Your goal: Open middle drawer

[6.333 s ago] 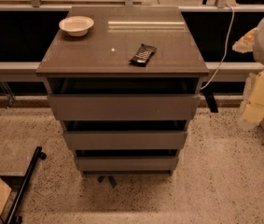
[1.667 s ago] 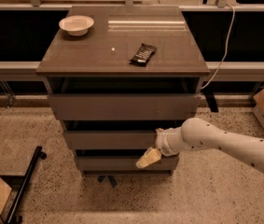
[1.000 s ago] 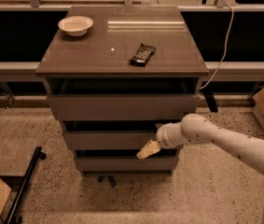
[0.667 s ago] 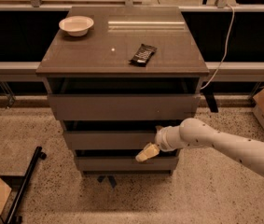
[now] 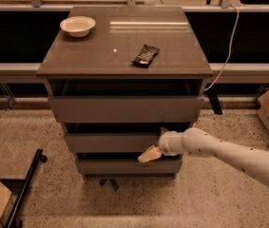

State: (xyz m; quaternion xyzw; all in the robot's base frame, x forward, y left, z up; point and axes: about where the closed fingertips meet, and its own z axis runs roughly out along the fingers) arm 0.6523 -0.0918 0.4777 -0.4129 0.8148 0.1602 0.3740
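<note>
I read the pincer (image 5: 149,154) at the end of the single arm, which reaches in from the right of the camera view. It sits at the lower edge of the middle drawer (image 5: 108,142), in the dark gap between that panel and the bottom drawer (image 5: 124,166). The pincer is released, but I cannot tell whether it actually touches the panel's underside or only lies just beside it. From the pincer, the bulk of the middle drawer front lies up and to the left, so the contact point is right of the panel's centre. The panel's long axis runs horizontally, left to right across the view, and the pincer's tip points leftward and slightly down, roughly along that axis. The flat front faces outward toward the camera. I judge the pull must follow that direction, straight out and square to the long axis. An off-centre pull may skew the drawer in its runners. The top drawer (image 5: 124,109) lies above the pincer. Higher again, the counter (image 5: 91,56) carries a bowl (image 5: 78,25) and a dark flat object (image 5: 146,55), both well apart from the pincer.
</note>
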